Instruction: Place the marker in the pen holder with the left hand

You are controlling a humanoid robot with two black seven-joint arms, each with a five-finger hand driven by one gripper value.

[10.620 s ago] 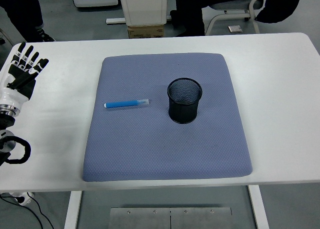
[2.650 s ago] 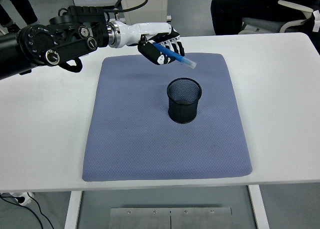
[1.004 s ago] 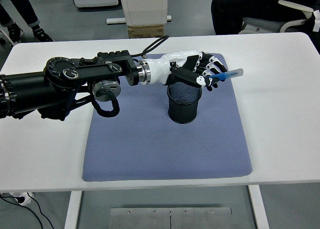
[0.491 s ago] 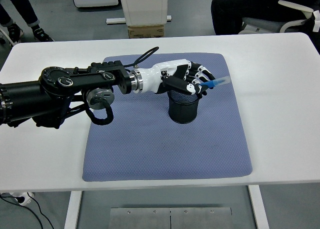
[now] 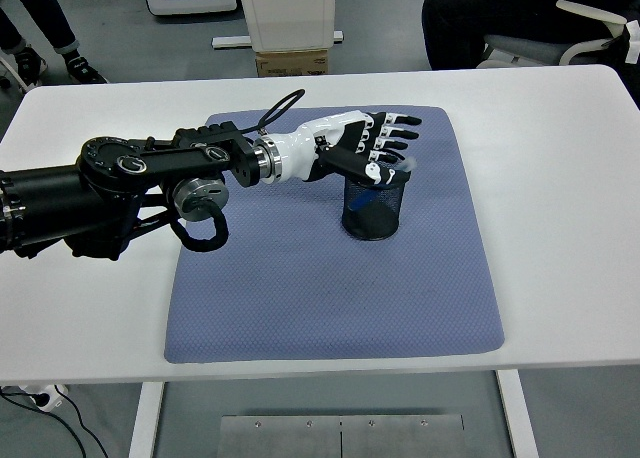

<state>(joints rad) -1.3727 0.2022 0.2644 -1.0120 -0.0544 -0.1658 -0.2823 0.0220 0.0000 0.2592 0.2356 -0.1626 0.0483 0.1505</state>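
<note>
A black mesh pen holder (image 5: 373,212) stands upright on the blue-grey mat (image 5: 330,278), right of its middle. The blue marker (image 5: 368,195) is inside the holder, slanting, with its upper end at the rim. My left hand (image 5: 375,148) hovers directly over the holder's mouth, fingers spread and pointing right, holding nothing. Its black forearm (image 5: 130,183) reaches in from the left edge over the mat's left side. The right arm is out of view.
The mat lies in the centre of the white table (image 5: 560,178). A seated person (image 5: 500,18) shows at the top right, beyond the table's far edge. White equipment and a cardboard box (image 5: 290,60) stand behind the table.
The marker has left my left hand and dropped into the holder. The fingers have spread open. The holder has shifted slightly to the right.
</note>
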